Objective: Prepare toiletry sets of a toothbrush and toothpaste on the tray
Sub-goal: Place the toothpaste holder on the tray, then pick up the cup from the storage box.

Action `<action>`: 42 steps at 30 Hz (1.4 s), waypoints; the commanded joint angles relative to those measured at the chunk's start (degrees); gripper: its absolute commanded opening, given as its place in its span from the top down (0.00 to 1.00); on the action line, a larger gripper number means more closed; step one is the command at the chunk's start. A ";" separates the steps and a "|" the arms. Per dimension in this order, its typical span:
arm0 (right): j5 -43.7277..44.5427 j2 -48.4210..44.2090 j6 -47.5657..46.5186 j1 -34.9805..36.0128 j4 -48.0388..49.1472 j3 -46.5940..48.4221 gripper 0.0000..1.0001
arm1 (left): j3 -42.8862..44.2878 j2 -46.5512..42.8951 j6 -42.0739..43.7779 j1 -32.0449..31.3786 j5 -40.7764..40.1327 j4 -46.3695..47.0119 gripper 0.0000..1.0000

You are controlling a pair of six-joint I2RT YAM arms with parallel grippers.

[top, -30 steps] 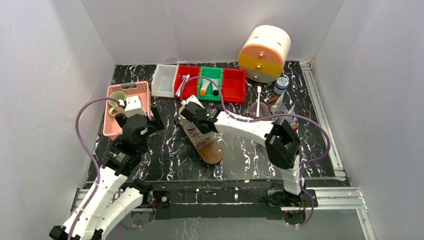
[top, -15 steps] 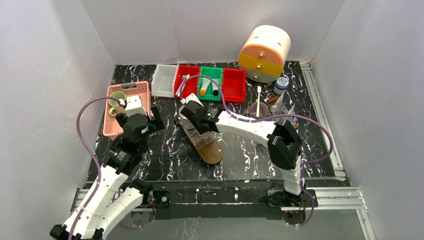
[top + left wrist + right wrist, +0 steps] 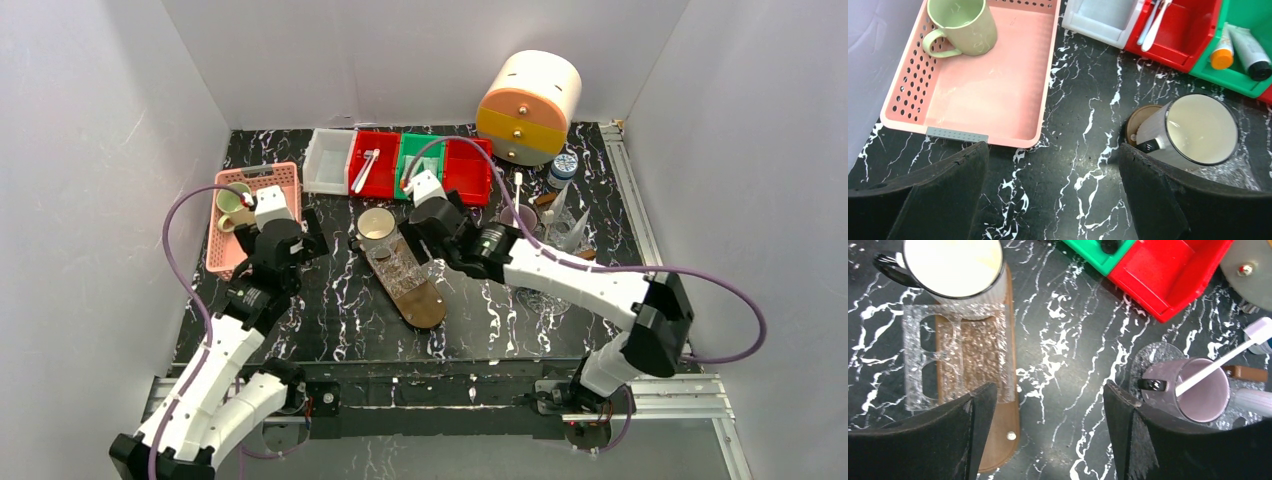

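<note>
A brown wooden tray (image 3: 998, 435) with a clear plastic insert (image 3: 958, 360) lies mid-table, and a cream cup (image 3: 377, 224) stands on its far end. White toothbrushes (image 3: 1154, 22) lie in a red bin (image 3: 368, 165). An orange-capped toothpaste tube (image 3: 1223, 50) and a dark-capped one (image 3: 1252, 50) lie in the green bin (image 3: 1233, 80). My right gripper (image 3: 1048, 395) hangs open and empty over the bare table just right of the tray. My left gripper (image 3: 1053, 155) is open and empty, left of the cup.
A purple cup (image 3: 1198, 390) holding a toothbrush (image 3: 1218, 365) stands right of my right gripper. A pink basket (image 3: 973, 100) with a green mug (image 3: 963, 25) sits far left. A white bin (image 3: 328, 160), a second red bin (image 3: 1173, 275) and a round drawer unit (image 3: 528, 105) line the back.
My right gripper has opened and pulled away to the right, leaving the cream cup standing on the tray's far end. Its elbow swung out right. The left arm barely moved.
</note>
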 commanded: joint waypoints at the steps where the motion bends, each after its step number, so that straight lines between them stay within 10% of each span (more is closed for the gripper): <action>1: 2.89 -6.53 -1.19 -1.60 7.56 -6.03 0.12 | 1.70 3.05 -2.14 2.35 -1.16 -0.53 0.02; 22: 3.42 -33.03 -9.44 -3.64 34.43 -34.29 0.01 | 18.39 32.89 -14.59 30.61 7.55 2.11 0.03; 42: 1.16 -34.71 -8.85 -3.66 36.38 -37.33 0.01 | 34.88 58.19 -13.88 42.07 10.09 1.99 0.36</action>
